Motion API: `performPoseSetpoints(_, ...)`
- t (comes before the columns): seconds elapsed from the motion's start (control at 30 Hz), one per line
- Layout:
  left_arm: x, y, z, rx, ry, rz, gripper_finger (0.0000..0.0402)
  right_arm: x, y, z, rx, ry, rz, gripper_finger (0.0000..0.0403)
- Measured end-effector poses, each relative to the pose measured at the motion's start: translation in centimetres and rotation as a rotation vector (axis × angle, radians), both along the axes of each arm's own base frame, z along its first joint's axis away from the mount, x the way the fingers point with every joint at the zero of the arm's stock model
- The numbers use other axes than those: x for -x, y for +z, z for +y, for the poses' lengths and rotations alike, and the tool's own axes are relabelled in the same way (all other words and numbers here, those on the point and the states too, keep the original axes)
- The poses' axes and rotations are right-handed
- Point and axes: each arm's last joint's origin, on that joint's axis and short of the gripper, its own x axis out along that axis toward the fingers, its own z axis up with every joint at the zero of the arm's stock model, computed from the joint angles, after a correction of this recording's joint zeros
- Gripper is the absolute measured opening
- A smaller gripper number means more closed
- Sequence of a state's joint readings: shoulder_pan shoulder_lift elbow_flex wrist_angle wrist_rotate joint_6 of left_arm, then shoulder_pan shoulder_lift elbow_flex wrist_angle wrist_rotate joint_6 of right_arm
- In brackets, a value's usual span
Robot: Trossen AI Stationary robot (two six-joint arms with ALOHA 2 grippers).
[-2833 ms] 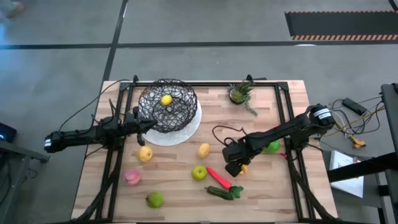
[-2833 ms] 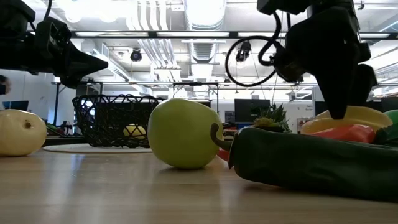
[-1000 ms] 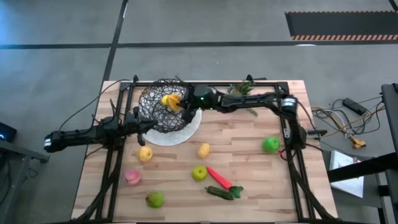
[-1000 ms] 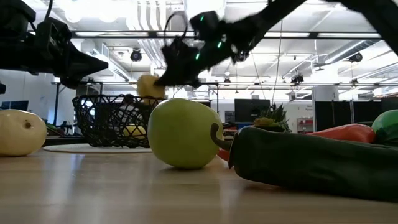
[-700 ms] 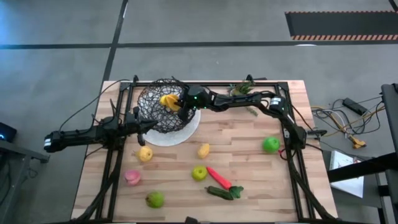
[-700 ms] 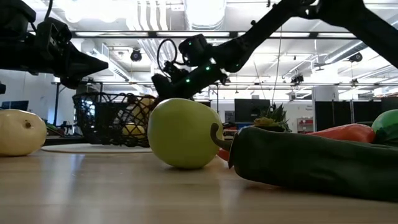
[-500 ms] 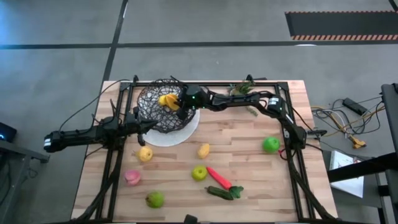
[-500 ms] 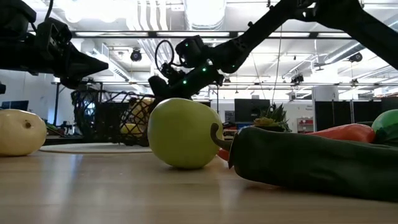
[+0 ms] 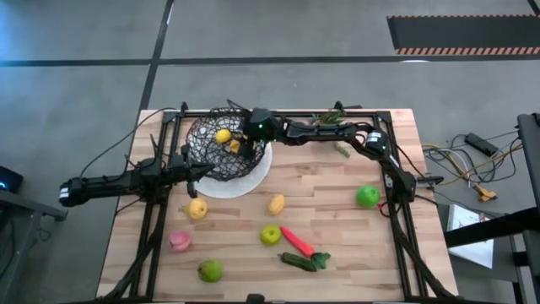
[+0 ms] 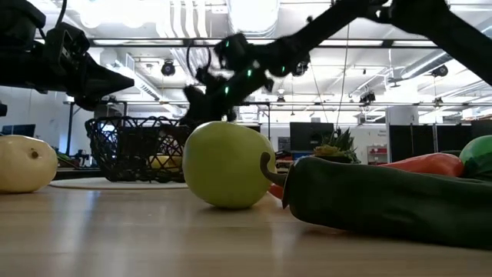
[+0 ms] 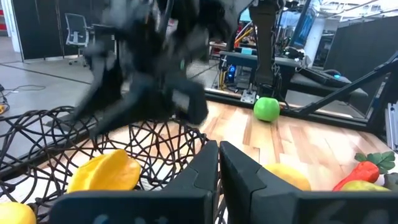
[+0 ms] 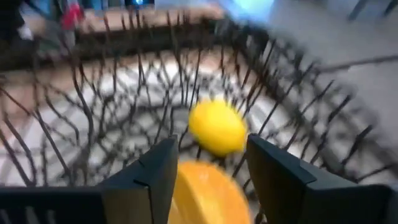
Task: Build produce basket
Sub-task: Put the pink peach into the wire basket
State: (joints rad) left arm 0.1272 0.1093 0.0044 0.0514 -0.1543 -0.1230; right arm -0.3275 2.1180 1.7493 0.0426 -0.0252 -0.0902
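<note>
1. The left gripper (image 9: pixel 202 168) hangs just outside the near rim of the basket (image 9: pixel 202 139), its jaws pressed together and holding nothing. In the left wrist view the mesh, a star fruit (image 11: pixel 104 173) and a lemon (image 11: pixel 13 213) lie to the left of the fingers.
2. Nearer than those jaws on the desk (image 9: pixel 337 236) lie a pale yellow fruit (image 9: pixel 197 209), a pink peach (image 9: pixel 180 241) and a lime (image 9: pixel 210 271).
3. The basket sits on a white plate (image 9: pixel 257 173) and holds a lemon (image 9: pixel 223 135) and the star fruit (image 9: pixel 234 146).
4. The right gripper (image 9: pixel 245 142) reaches over the basket's right rim, its jaws spread. The right wrist view shows the star fruit (image 12: pixel 205 191) between and just beyond the fingers, apart from them, with the lemon (image 12: pixel 217 127) farther in.
5. Well away from those jaws on the near desk lie a yellow lemon (image 9: pixel 277 203), a green apple (image 9: pixel 270 234), a red pepper (image 9: pixel 297 241) and a cucumber (image 9: pixel 299 262).
6. Another green apple (image 9: pixel 367 197) lies toward the right edge.
</note>
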Motion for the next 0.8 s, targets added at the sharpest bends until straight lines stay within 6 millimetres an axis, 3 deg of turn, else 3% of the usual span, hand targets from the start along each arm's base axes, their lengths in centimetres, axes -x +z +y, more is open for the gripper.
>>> performPoseSetpoints(0.17,0.0,0.0,0.0,0.000,0.000,-0.001,0.0000,2.1,5.8,1.2,0.089,0.042,-0.040,0.0182)
performPoseSetpoints(0.27,0.0,0.0,0.0,0.000,0.000,0.000,0.0000,4.2,7.6,3.4,0.103,0.086,0.012,0.0171)
performPoseSetpoints(0.33,0.0,0.0,0.0,0.000,0.000,-0.001,0.0000,6.0,7.7,5.1,0.091,0.116,0.046,0.0162)
performPoseSetpoints(0.57,0.0,0.0,0.0,0.000,0.000,0.003,0.0000,12.1,4.4,11.1,-0.009,0.186,0.080,0.0130)
performPoseSetpoints(0.8,0.0,-0.1,0.0,0.001,0.000,0.007,0.0000,16.4,1.0,17.5,-0.089,0.315,-0.125,0.0107)
